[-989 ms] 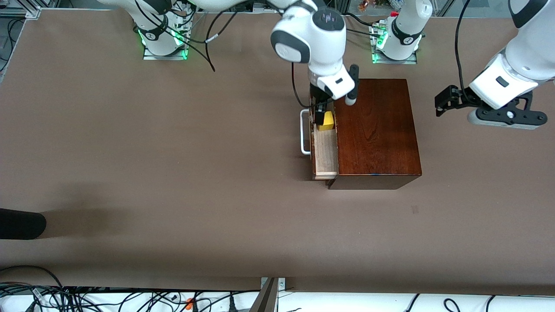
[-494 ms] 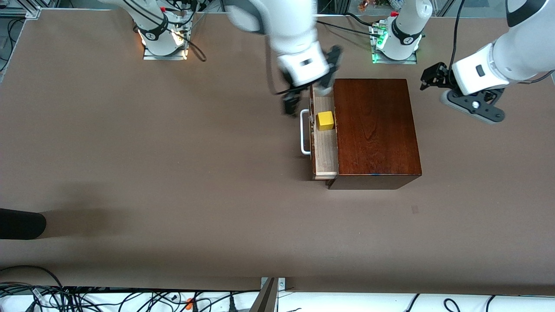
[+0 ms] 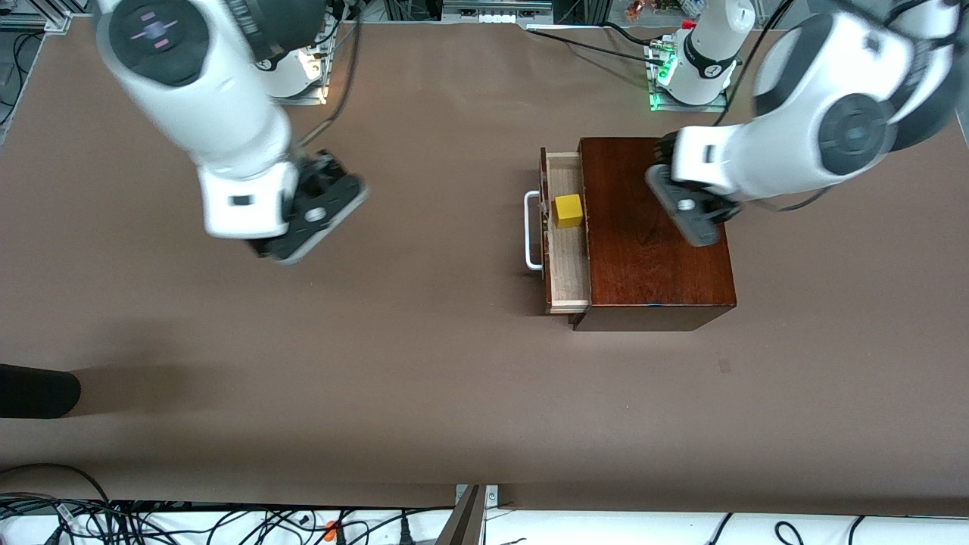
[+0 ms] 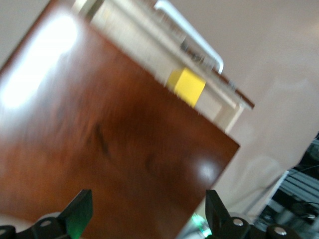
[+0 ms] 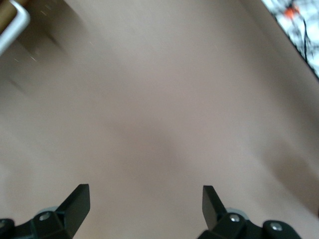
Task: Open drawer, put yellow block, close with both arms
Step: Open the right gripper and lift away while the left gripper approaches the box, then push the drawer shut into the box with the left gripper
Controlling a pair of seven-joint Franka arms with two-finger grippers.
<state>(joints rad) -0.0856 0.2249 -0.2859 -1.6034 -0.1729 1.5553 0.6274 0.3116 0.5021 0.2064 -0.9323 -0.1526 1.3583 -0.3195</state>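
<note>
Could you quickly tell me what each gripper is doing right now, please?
Left gripper: open, empty, over the wooden box.
Right gripper: open, empty, over bare table.

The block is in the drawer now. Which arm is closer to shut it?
Probably the left. The left gripper hangs open over the box, on the side away from the open drawer holding the yellow block. The right gripper is open over bare table toward its own end.

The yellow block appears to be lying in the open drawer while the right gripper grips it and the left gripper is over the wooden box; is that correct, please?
Not quite: the right gripper is open, empty, over bare table, as the right wrist view shows. The yellow block does lie in the open drawer, and the left gripper is over the wooden box.
</note>
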